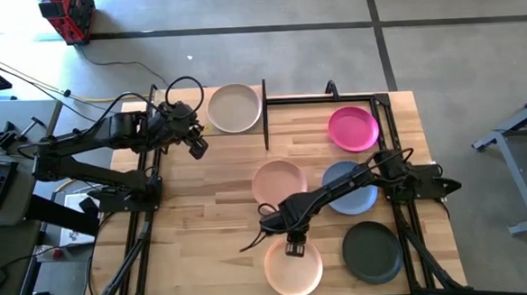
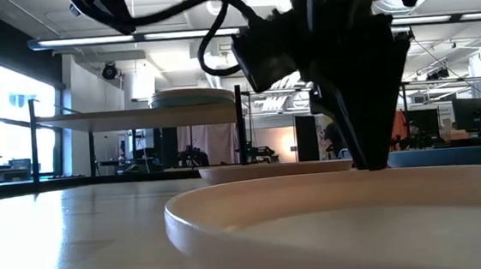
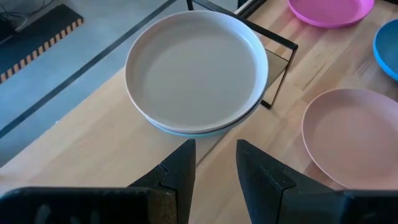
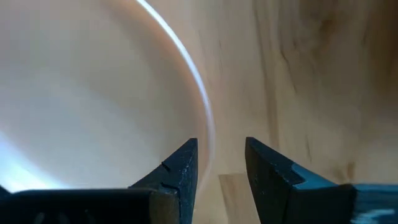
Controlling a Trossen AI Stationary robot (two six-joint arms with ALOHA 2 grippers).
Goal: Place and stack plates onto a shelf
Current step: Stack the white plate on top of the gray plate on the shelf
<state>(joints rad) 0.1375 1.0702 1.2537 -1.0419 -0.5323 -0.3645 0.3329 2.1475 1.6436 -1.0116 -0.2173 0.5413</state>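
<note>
A peach plate point(image 1: 293, 271) lies flat on the table near its front edge. My right gripper point(image 1: 294, 249) points down over that plate's far rim point(image 4: 208, 121), open, with one finger inside the rim and one outside. On the raised shelf point(image 2: 119, 118) at the far left, a beige plate point(image 3: 193, 68) tops a short stack. My left gripper point(image 3: 216, 163) hangs open in the air just short of that stack, with nothing between its fingers. Pink point(image 1: 279, 181), slate blue point(image 1: 349, 188), magenta point(image 1: 353, 127) and dark charcoal point(image 1: 371, 252) plates lie flat on the table. My right gripper straddles the peach plate's far rim point(image 4: 210, 134) from above, one finger over the plate's hollow and one over the bare table. I cannot tell whether either finger touches the rim. The plate lies flat on the table.
The shelf's black frame posts point(image 1: 265, 116) and rails point(image 1: 333, 97) run along the table's far edge beside the magenta plate. Bare wood point(image 1: 204, 223) lies at the table's left and centre. The right arm point(image 1: 338, 193) reaches over the slate blue plate.
</note>
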